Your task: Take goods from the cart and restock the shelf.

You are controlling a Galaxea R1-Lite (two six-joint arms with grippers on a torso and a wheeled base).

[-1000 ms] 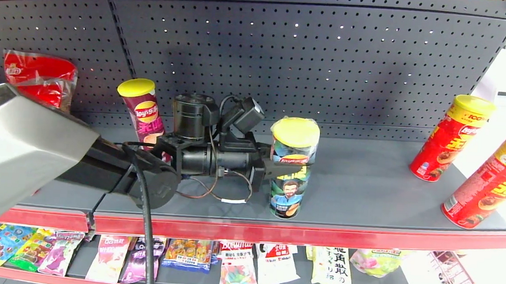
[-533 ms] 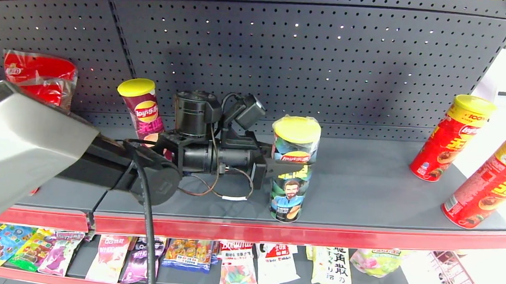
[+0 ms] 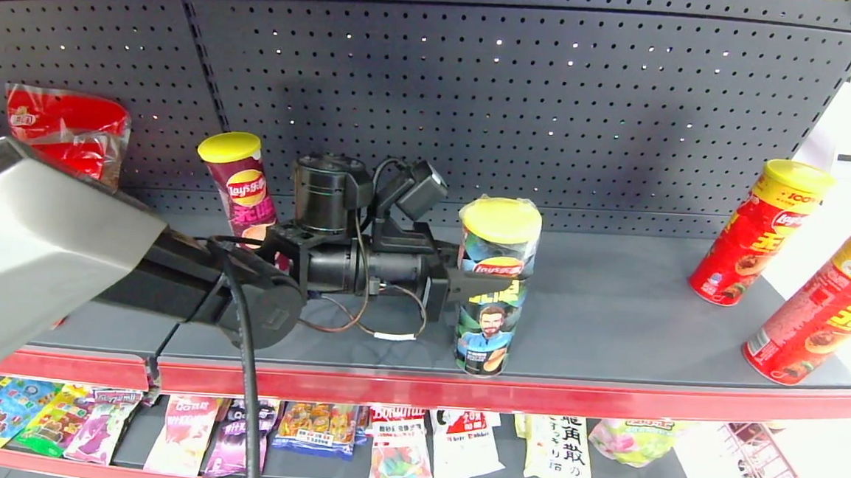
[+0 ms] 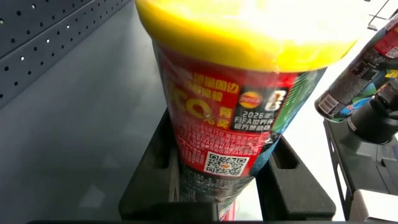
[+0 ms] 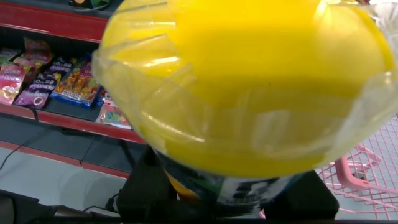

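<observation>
Between the jaws of the left gripper (image 3: 501, 277): held can (image 3: 486, 331), upright, at the front of the upper shelf (image 3: 613, 317). Back from the jaws, past the wrist: rear can (image 3: 239, 183), then a bag (image 3: 66, 128). Well beyond the jaw tips: far can (image 3: 762, 230) and end can (image 3: 828, 300), both upright. Below the jaws: packets (image 3: 398, 444) on the lower shelf (image 3: 293, 471). Between the right gripper (image 5: 224, 198) jaws: second can (image 5: 249, 93).
</observation>
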